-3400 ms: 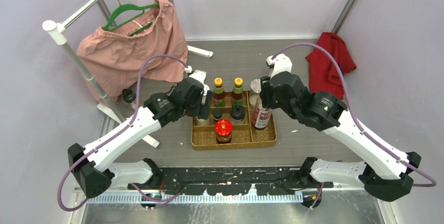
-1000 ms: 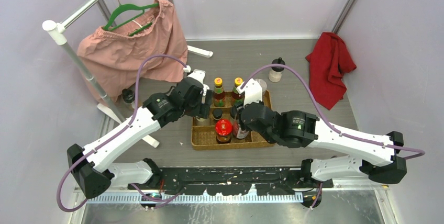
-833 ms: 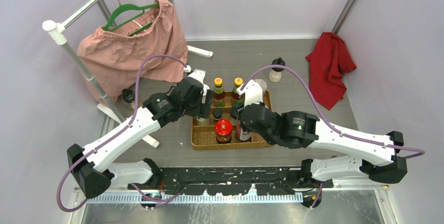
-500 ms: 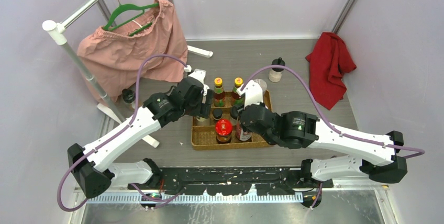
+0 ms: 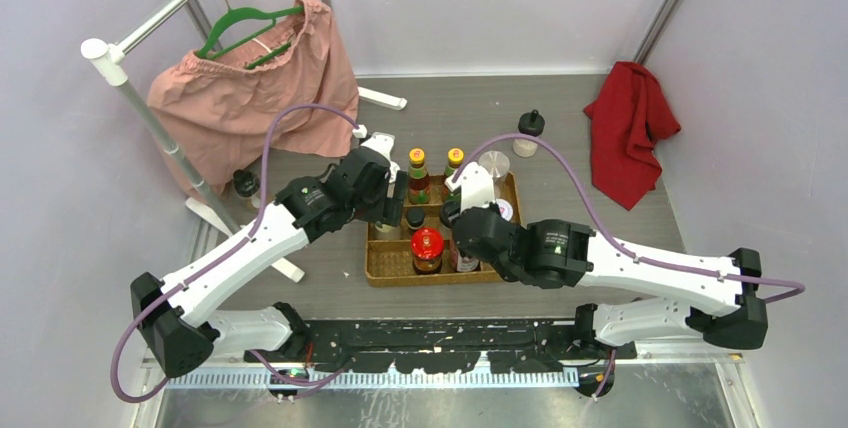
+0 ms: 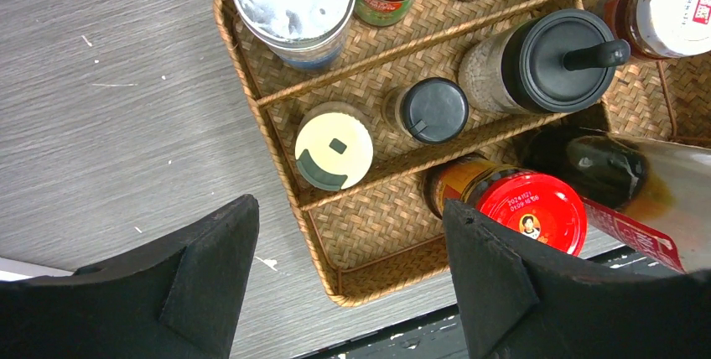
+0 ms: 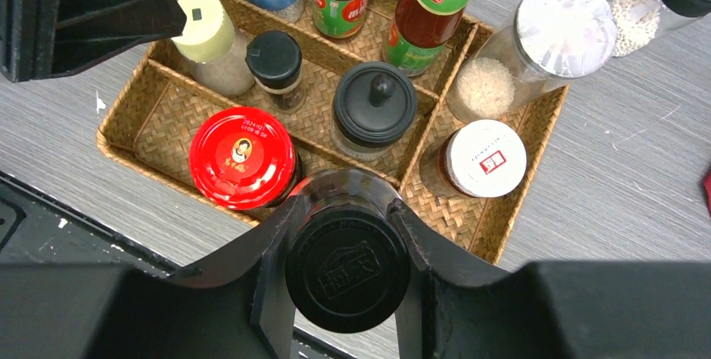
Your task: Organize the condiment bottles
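My right gripper (image 7: 347, 271) is shut on a black-capped dark sauce bottle (image 7: 348, 191) and holds it upright over the front middle of the tan woven tray (image 7: 503, 216), next to the red-lidded jar (image 7: 243, 158). In the top view this gripper (image 5: 462, 233) hides most of the bottle. My left gripper (image 6: 350, 212) is open and empty above the tray's left back part. The tray also holds two yellow-capped bottles (image 5: 417, 176), a cream-lidded shaker (image 6: 334, 147), a small black-capped jar (image 6: 433, 110), a black knob-lidded jar (image 7: 374, 106), a white-lidded jar (image 7: 484, 158) and a silver-lidded shaker (image 7: 563, 17).
A black-capped bottle (image 5: 527, 133) stands on the table behind the tray's right end. Another small bottle (image 5: 243, 186) stands by the clothes rack foot at the left. A pink garment (image 5: 250, 78) hangs on the rack. A red cloth (image 5: 625, 128) lies at the back right.
My right arm has carried the black-capped bottle from the tray's right compartment leftward to the front middle, beside the red-lidded jar. My left arm has barely moved.
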